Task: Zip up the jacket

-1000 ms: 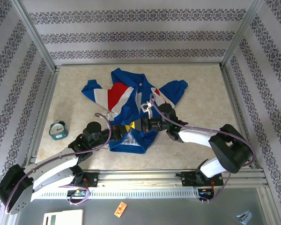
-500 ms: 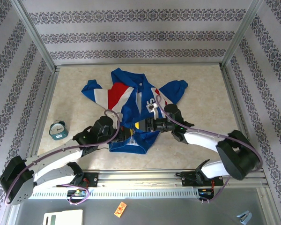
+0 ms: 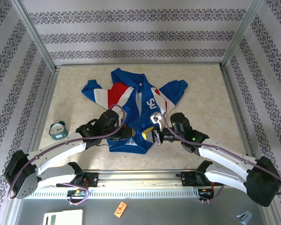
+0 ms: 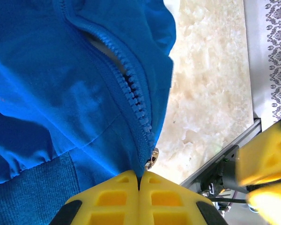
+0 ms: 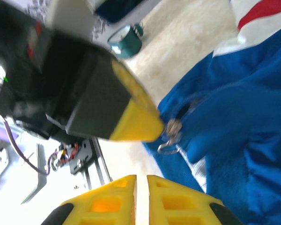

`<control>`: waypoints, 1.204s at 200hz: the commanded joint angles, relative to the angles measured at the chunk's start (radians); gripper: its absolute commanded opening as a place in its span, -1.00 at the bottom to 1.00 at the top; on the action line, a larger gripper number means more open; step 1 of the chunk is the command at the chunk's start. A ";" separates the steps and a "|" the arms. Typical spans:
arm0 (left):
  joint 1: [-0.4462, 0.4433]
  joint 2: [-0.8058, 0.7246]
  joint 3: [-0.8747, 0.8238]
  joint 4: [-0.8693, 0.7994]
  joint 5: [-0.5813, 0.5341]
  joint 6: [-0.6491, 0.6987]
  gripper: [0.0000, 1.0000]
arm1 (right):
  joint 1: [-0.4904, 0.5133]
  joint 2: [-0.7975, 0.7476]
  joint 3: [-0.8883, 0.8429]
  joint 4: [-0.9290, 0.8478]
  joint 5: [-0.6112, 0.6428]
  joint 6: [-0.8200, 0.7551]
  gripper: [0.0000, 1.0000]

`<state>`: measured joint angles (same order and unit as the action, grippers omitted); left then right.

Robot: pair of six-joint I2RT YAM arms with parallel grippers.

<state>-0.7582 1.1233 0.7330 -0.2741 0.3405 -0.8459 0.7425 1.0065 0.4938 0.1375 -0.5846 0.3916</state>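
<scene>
Looking down, we see the jacket [image 3: 131,101] spread mid-desk [image 3: 206,108] between our arms. Our left pincer [image 4: 139,182] is clenched on its hem beside the zipper slider [image 4: 151,158]. Our right pincer [image 5: 141,183] is slightly open and empty, just short of that hem.

White letters "SU" stand on the blue front of the jacket [image 3: 151,102], seen from the top camera; any further letter is covered. The marking on the teal mug is too small to read, and so is the print on the orange tag [image 3: 120,209].
</scene>
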 commanded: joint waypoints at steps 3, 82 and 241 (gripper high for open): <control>-0.006 0.015 0.064 -0.135 0.020 0.037 -1.00 | 0.041 0.039 -0.012 0.027 0.057 -0.047 -0.71; -0.006 -0.001 0.108 -0.227 0.048 0.030 -1.00 | 0.106 0.236 0.072 0.153 0.024 -0.082 -0.60; 0.003 -0.018 0.098 -0.242 0.038 0.032 -1.00 | 0.140 0.321 0.101 0.155 0.133 -0.095 -0.68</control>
<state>-0.7574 1.1309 0.8143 -0.4717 0.3664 -0.8333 0.8734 1.3418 0.5880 0.2810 -0.4908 0.3115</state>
